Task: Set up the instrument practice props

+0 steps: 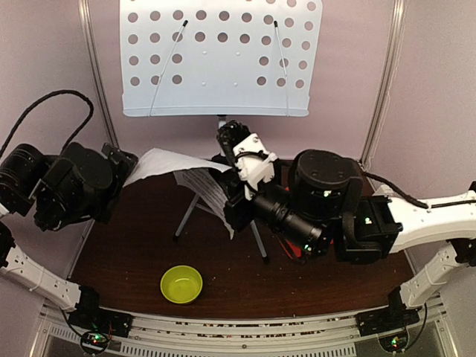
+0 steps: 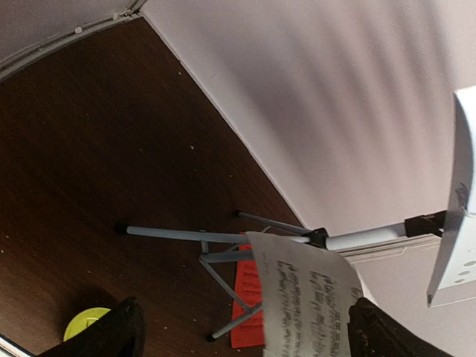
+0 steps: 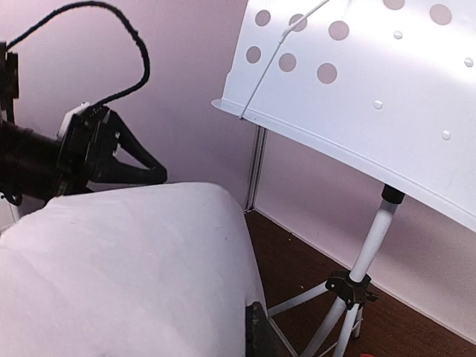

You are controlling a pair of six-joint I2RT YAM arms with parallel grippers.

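The right gripper point(image 1: 231, 158) is clamped on a white printed sheet-music page point(image 1: 167, 162) that droops below the pale perforated-metal music stand point(image 1: 216, 56), covering part of its grey tripod legs point(image 1: 186, 216). The left gripper point(image 1: 126, 162) is spread wide at the page's other edge. A red page point(image 2: 245, 297) lies under the tripod, with a lime-green bowl point(image 1: 181, 284) nearer

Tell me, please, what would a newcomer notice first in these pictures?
The big pale music stand with round holes, at the back of the table, catches the eye first. In front of it a white page hangs between the two arms: the right gripper is shut on one end, the left gripper stands open at the other. A lime-green bowl sits near the front edge.
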